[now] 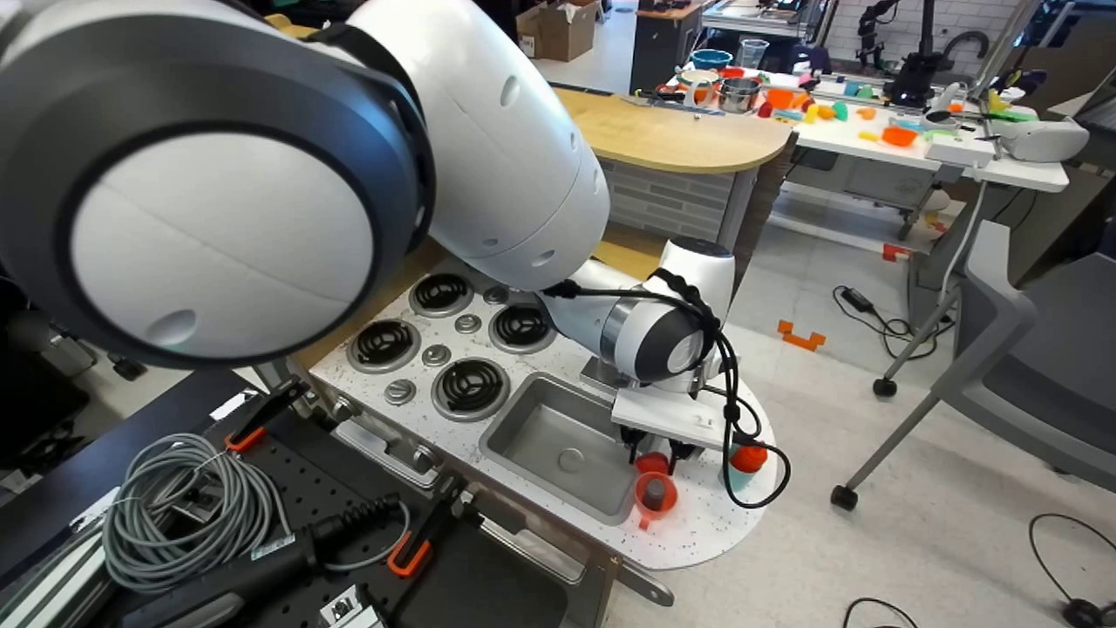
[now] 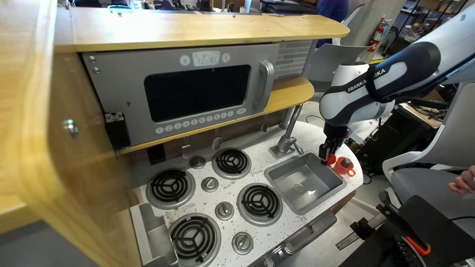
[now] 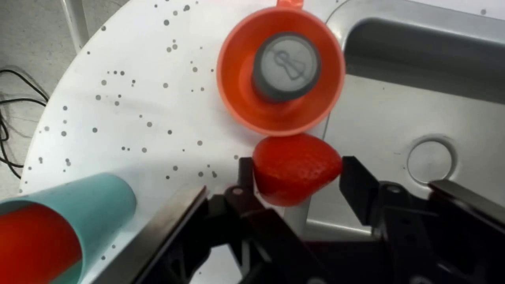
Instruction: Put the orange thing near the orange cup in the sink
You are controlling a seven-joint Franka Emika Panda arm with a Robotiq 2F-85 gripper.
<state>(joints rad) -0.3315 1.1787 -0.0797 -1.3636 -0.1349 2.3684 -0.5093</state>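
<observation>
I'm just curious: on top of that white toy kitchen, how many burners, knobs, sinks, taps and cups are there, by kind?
Black burners: 4
Silver knobs: 4
Sink: 1
Tap: 1
Cups: 2 (orange cup, teal cup)
Total: 12

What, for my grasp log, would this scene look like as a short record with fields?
target: red lump, close to orange cup; contact unclear
fingers: on both sides of the red lump, closing on it
orange cup: holds a grey piece
turquoise cup: holds a red item
sink: red lump near its rim, not inside yet
</observation>
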